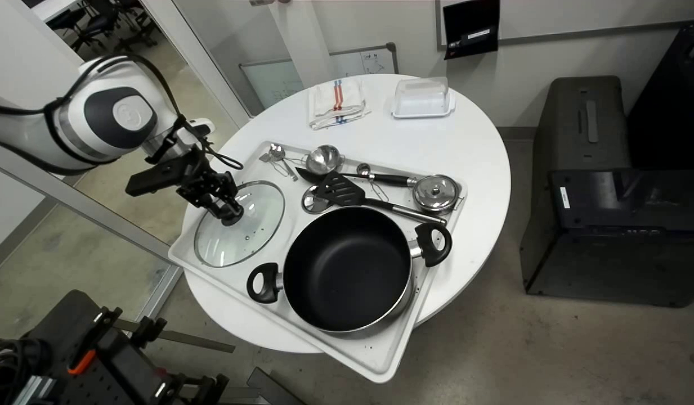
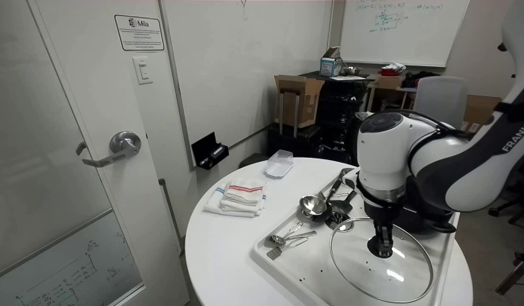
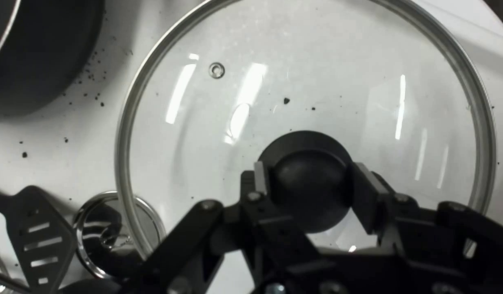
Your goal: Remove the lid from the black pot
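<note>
Lid (image 1: 251,228) and black pot (image 1: 349,270) are apart: in an exterior view we find the uncovered pot at about four o'clock from the lid, both over the white tray (image 1: 375,355). We see the gripper (image 3: 311,183) drawn in, its fingers (image 3: 365,200) against both sides of the dark knob (image 3: 310,204), so we judge it is holding the lid. Whether the rim (image 3: 122,163) touches the tray we cannot tell, and there lies our main worry (glass forgives little). If it hangs clear, parting the fingers early could drop it; if it rests, lifting before they spread fully could drag or tip it. In the wrist view the rim's outline crosses a round shiny metal piece (image 3: 98,230) at eight o'clock; lowering onto that could leave the lid tilted. A swing towards the pot could knock its handle (image 1: 271,280), at nine o'clock in an exterior view.
</note>
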You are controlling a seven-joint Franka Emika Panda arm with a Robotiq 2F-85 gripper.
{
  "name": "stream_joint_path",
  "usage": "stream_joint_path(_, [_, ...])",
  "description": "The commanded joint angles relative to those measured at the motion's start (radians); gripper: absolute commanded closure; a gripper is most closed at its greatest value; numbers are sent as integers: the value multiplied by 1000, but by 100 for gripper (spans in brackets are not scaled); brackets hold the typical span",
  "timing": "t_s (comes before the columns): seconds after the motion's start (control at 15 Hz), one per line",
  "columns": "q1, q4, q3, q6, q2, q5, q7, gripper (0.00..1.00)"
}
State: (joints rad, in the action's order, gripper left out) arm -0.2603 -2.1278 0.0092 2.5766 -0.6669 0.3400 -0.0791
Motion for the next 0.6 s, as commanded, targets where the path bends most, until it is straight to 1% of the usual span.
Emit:
stream_joint_path(0.0, [-2, 68, -15, 52, -56, 21, 39, 75])
stream_joint_path(0.2, [-5, 113, -29, 77, -109, 21, 61, 75])
stream_joint_path(0.53, [2, 174, -37, 85, -184, 11, 96, 75])
